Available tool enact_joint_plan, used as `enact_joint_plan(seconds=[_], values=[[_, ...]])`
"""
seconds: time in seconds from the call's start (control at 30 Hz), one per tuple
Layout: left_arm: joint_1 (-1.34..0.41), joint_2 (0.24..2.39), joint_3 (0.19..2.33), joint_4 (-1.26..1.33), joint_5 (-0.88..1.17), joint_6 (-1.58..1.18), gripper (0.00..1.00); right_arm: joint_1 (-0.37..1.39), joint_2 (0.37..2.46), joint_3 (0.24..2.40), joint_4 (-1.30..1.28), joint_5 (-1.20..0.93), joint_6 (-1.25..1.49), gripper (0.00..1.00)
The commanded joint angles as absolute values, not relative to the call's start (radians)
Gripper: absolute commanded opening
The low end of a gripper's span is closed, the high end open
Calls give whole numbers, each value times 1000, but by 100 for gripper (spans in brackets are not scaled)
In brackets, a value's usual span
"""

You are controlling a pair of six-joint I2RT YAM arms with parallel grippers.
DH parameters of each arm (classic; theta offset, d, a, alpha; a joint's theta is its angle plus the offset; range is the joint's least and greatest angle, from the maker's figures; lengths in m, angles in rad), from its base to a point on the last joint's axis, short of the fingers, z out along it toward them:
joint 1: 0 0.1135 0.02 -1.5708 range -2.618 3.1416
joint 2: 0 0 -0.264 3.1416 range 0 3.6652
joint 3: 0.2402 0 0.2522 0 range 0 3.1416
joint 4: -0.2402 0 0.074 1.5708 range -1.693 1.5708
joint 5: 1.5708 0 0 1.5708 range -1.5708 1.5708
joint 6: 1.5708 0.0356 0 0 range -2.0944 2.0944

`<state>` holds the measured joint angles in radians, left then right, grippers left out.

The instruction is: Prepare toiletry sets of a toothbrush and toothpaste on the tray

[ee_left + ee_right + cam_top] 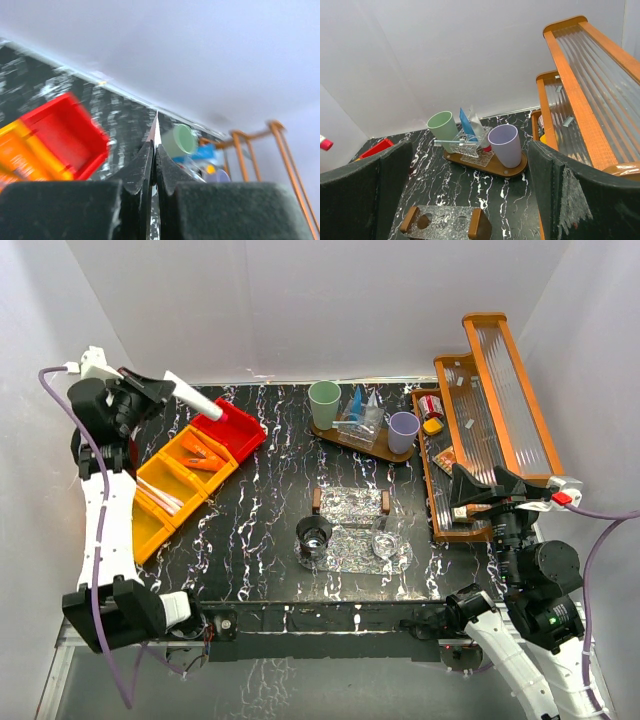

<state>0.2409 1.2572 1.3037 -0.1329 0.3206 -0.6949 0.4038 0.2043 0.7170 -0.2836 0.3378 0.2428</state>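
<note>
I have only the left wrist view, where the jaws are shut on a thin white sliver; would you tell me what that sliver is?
Observer: The top view shows it is a white tube. The left gripper holds it by one end, and the other end points toward the red bin.
Operator: Thank you. Is the other arm carrying anything?
Observer: No. The right gripper has its jaws wide apart with nothing between them. Its wrist camera looks toward the wooden tray that holds the green cup and the lilac cup.
</note>
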Motion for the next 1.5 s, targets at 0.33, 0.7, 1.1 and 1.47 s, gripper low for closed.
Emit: enact_joint_plan(seconds=[0.33, 0.7, 1.1, 1.47], values=[[-321, 1105, 1017, 521, 1000, -82, 0, 402, 219, 763, -252, 344, 257, 98], [-638, 1297, 1038, 500, 910, 179, 0, 401, 216, 769, -268, 359, 261, 98], [-738, 1542, 1136, 564, 917, 184, 0, 402, 215, 769, -284, 368, 252, 98], [-739, 1628, 1180, 549, 897, 215, 0, 402, 210, 765, -290, 377, 240, 98]])
